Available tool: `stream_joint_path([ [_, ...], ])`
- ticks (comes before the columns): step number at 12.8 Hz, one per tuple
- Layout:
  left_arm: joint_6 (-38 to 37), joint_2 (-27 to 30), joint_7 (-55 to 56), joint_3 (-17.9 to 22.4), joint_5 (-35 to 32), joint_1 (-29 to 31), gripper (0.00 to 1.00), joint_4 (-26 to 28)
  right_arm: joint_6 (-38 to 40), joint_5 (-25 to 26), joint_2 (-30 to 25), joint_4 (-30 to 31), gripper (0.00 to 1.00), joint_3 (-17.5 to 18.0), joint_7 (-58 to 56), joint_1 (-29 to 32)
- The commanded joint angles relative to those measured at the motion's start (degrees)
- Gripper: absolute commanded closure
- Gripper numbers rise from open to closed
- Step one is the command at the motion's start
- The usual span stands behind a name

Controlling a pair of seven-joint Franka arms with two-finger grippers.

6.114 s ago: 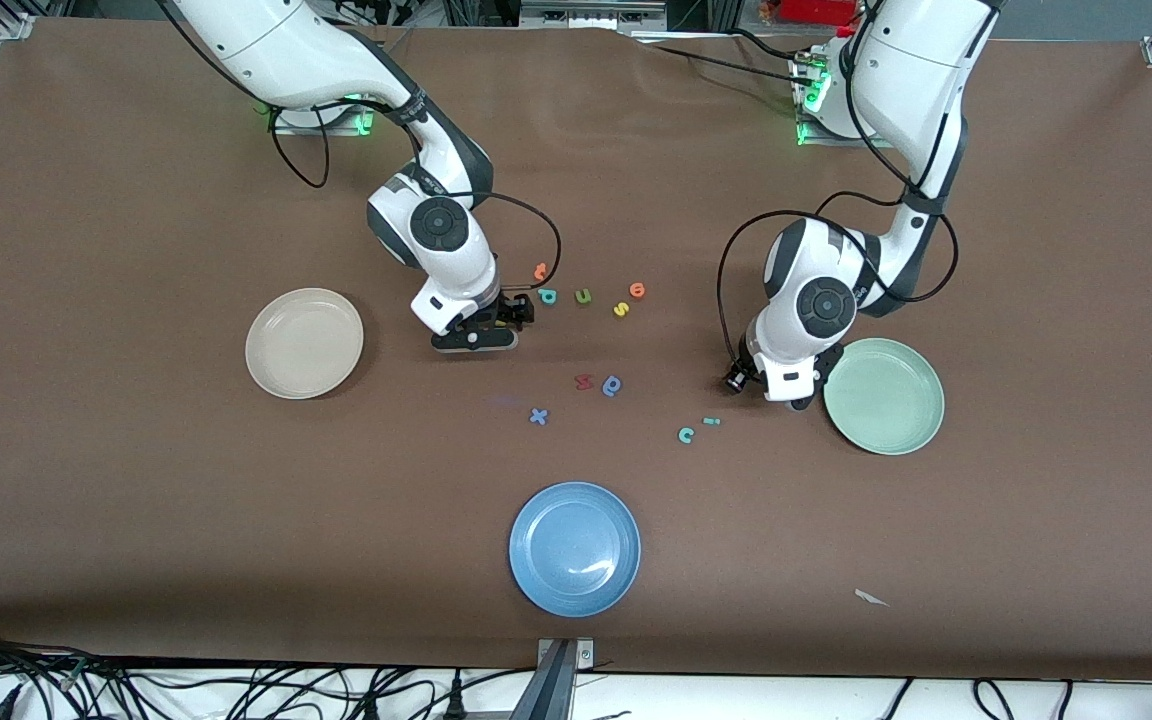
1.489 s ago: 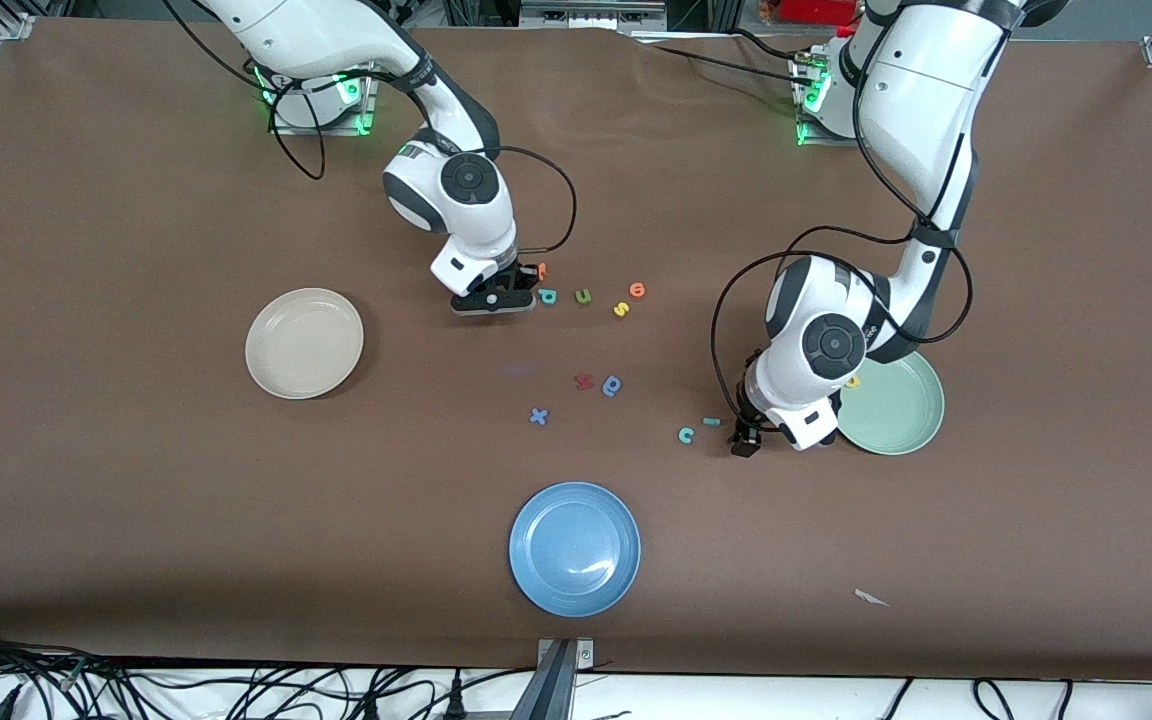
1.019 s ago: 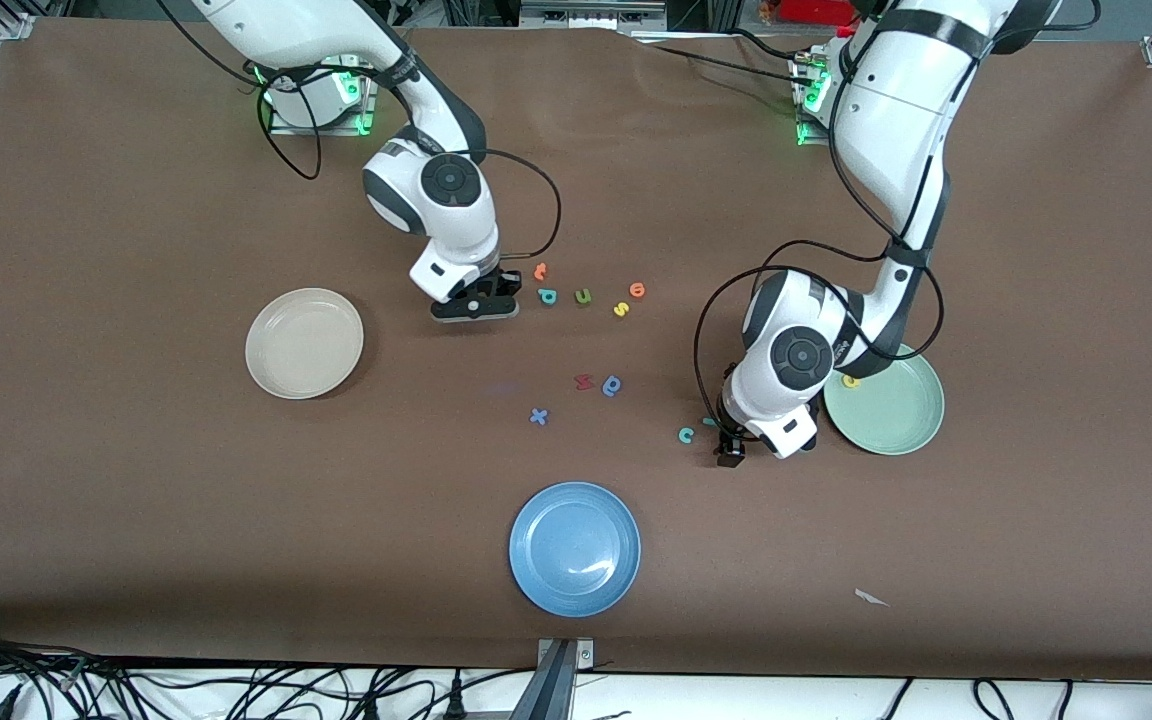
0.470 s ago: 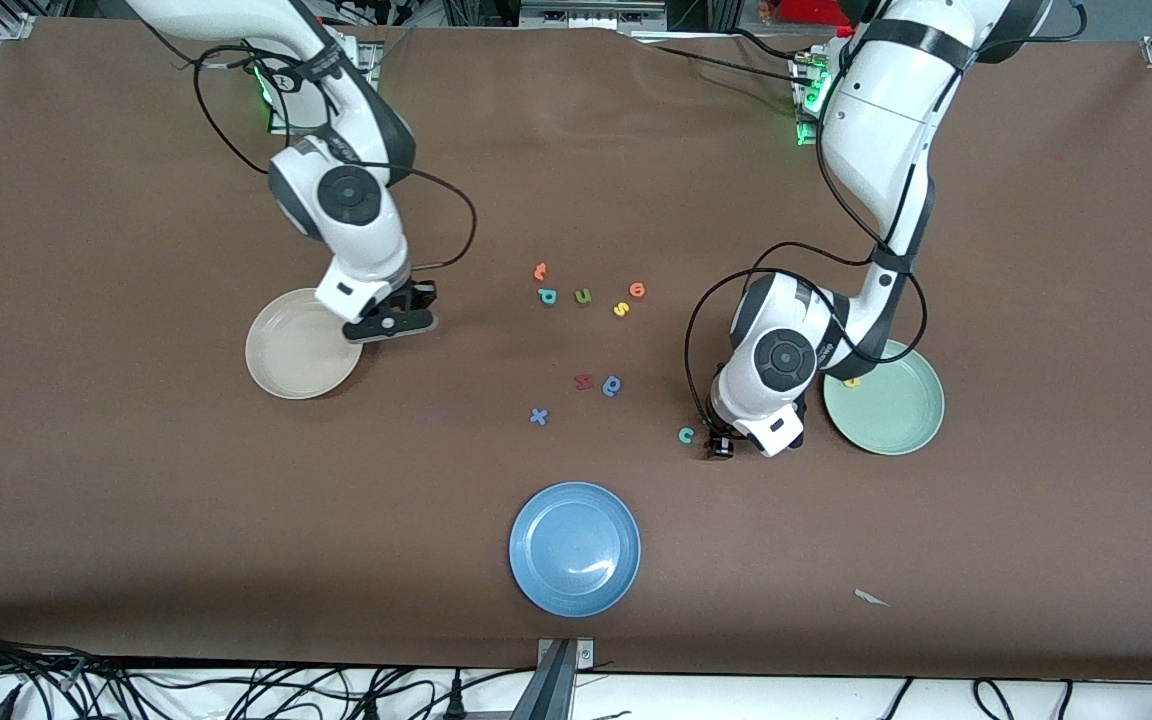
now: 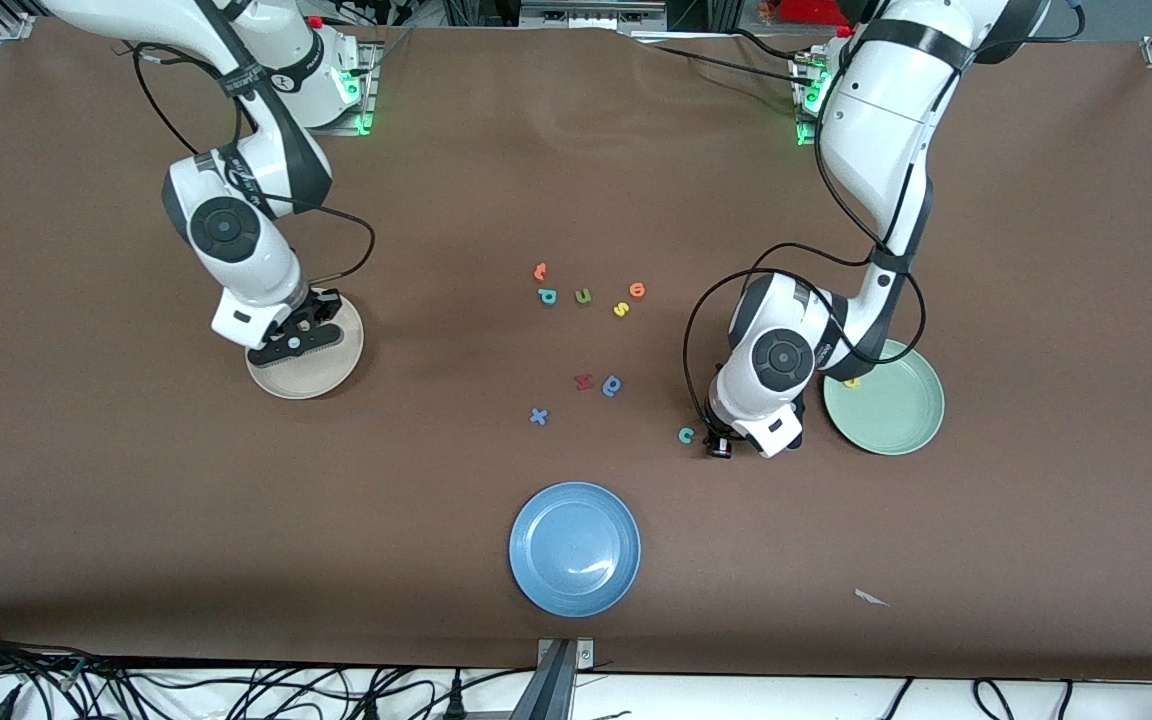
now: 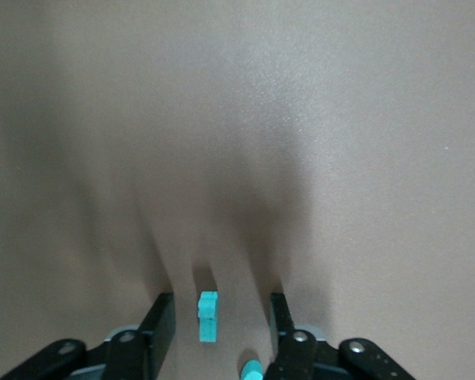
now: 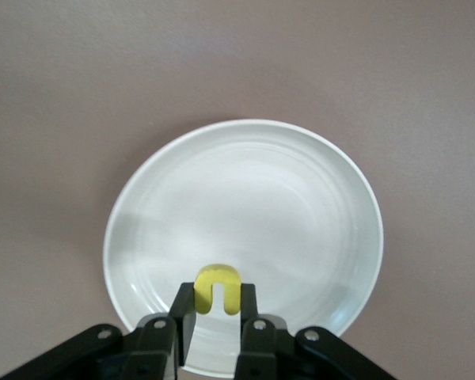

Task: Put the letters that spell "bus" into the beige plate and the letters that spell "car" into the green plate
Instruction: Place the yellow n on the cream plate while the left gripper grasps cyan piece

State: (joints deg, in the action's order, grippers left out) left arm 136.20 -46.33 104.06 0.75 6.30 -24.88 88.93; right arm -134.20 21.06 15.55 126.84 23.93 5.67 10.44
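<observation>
My right gripper (image 7: 218, 291) hangs over the beige plate (image 7: 245, 198), shut on the yellow u (image 7: 218, 279); in the front view it (image 5: 308, 325) is above that plate (image 5: 311, 378). My left gripper (image 6: 221, 309) is down at the table, open, one finger on each side of the thin teal r (image 6: 208, 317) without touching it. The teal c (image 5: 685, 434) lies just beside this gripper (image 5: 719, 445). A yellow a (image 5: 851, 381) rests in the green plate (image 5: 891, 415). The teal b (image 5: 546, 296) and yellow s (image 5: 621, 309) lie mid-table.
An olive u (image 5: 583, 296), an orange o (image 5: 637, 290) and another orange letter (image 5: 540, 271) lie by the b and s. A red letter (image 5: 583, 381), a blue q (image 5: 612, 385) and a blue x (image 5: 538, 416) lie nearer the camera. The blue plate (image 5: 574, 548) sits nearest.
My right arm has carried the yellow u from the letter cluster to above the beige plate. My left gripper has settled around the teal r and its fingers have narrowed.
</observation>
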Motion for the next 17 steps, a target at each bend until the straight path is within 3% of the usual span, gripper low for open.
stream_joint_path([
  [1, -1.11, -0.78, 1.32, 0.57, -2.61, -0.35, 0.58, -1.13, 0.26, -2.68, -1.32, 1.30, 0.21, 0.85, -1.63, 0.45],
  [4, -1.11, -0.78, 1.23, 0.57, -2.78, -0.35, 0.80, -1.13, 0.26, -4.79, -1.23, 1.30, 0.14, 0.85, -0.93, 0.45],
  [7, -1.11, -0.43, 0.88, 0.57, -4.89, 0.00, 1.00, -1.13, -0.53, -15.49, -0.27, 0.78, 0.14, 1.20, 0.57, -2.43],
  [8, -1.37, -0.08, -0.95, 0.57, -4.81, 0.18, 1.00, -1.13, -1.67, -18.31, -0.26, 0.60, 0.14, 1.20, 1.36, -4.19],
  [10, -2.51, 1.24, -5.26, 0.48, -4.80, 1.49, 1.00, -1.13, -2.82, -19.21, 1.05, -0.79, 0.14, 1.12, 8.09, -9.28],
  [13, -9.17, 6.67, -17.19, -0.48, -3.49, 5.44, 1.00, -0.95, -4.05, -18.08, 4.12, -4.14, 0.14, 1.03, 20.31, -17.37],
  [17, -21.64, 12.39, -37.21, -1.63, 0.03, 13.52, 1.00, -0.43, -5.81, -15.19, 8.25, -7.38, 0.14, 0.41, 30.33, -23.44],
])
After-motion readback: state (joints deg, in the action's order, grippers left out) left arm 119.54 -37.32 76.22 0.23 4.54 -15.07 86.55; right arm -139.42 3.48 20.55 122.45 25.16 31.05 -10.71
